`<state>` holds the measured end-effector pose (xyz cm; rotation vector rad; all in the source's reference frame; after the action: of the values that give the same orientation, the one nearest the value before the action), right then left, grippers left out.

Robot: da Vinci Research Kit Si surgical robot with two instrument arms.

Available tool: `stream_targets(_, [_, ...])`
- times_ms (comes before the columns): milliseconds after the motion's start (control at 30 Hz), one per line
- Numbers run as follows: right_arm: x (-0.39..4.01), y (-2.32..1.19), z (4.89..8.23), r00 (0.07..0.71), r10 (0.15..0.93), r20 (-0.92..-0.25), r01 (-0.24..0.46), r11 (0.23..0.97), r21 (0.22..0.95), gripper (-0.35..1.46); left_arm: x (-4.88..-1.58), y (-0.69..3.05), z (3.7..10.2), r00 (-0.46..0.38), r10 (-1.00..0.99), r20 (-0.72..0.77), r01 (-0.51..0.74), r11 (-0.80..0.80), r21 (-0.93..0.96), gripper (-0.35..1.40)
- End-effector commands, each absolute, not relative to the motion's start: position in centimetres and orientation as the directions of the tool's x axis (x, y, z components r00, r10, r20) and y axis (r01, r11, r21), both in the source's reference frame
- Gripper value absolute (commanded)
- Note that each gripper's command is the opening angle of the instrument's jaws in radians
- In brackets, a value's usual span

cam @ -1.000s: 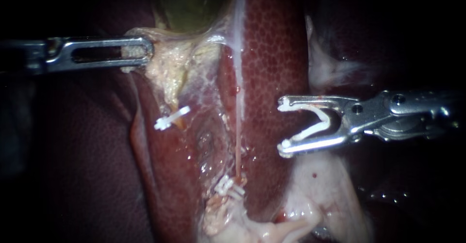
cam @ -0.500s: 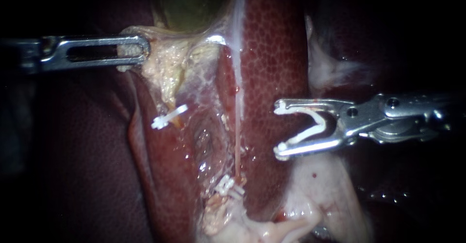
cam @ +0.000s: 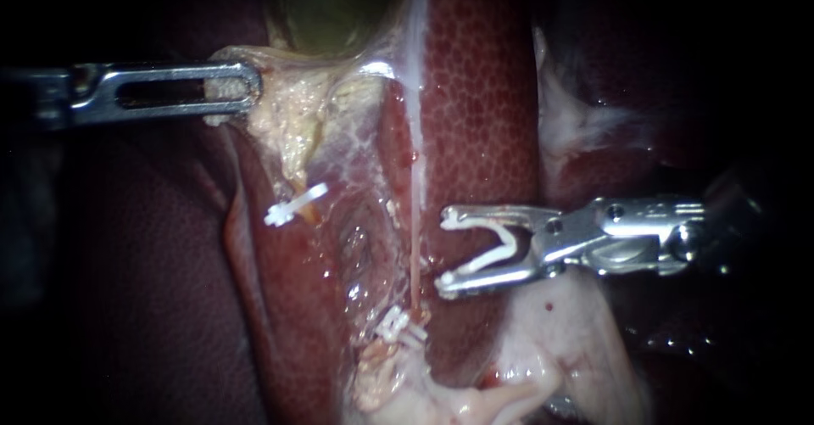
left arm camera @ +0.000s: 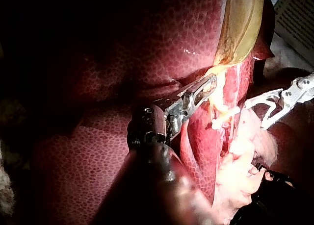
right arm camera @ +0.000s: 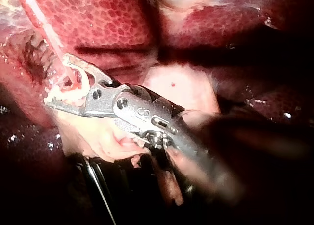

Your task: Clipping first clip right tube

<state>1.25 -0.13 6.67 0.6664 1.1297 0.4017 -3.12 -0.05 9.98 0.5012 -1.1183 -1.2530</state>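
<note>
Right tube [cam: 415, 238] runs as a thin pale strand down the cleft beside the liver [cam: 483, 94], from under the gallbladder [cam: 331, 9] to a pair of lower clips [cam: 400, 327]. Our left instrument [cam: 246, 92] has its jaws clamped on pale tissue [cam: 292, 128] below the gallbladder, which we judge draws the strand straight and lifts it clear. Our right instrument [cam: 443, 250] has its jaws wide apart, each bearing one leg of an open white clip [cam: 483, 262]. The tips sit just beside the strand, mouth towards it. The strand is not yet between the legs; whether they touch it we cannot tell. Next step, we judge: advance across, then squeeze.
</note>
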Motion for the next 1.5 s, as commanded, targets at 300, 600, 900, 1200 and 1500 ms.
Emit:
stream_targets(300, [1.43, -0.40, 7.11, 0.427, 0.638, -0.641, 0.031, 0.699, 0.715, 0.60, -3.12, -0.05, 9.97, -0.084, -0.918, 0.386, 0.488, 0.300, 0.820, -0.33])
stream_targets(600, [1.51, -0.47, 7.28, 0.428, 0.656, -0.622, 0.020, 0.681, 0.732, 0.60, -3.13, -0.06, 9.97, -0.085, -0.918, 0.386, 0.489, 0.300, 0.819, -0.33])
stream_targets(900, [1.61, -0.53, 7.38, 0.427, 0.684, -0.591, 0.031, 0.642, 0.766, 0.57, -3.13, -0.07, 9.97, -0.085, -0.918, 0.387, 0.489, 0.300, 0.819, -0.33])
stream_targets(1200, [1.72, -0.52, 7.38, 0.354, 0.751, -0.557, 0.094, 0.564, 0.820, 0.53, -3.13, -0.07, 9.97, -0.085, -0.918, 0.387, 0.490, 0.300, 0.819, -0.33])
stream_targets(1500, [1.76, -0.51, 7.39, 0.328, 0.775, -0.541, 0.105, 0.539, 0.836, 0.52, -3.13, -0.08, 9.97, -0.085, -0.918, 0.387, 0.490, 0.300, 0.819, -0.33])
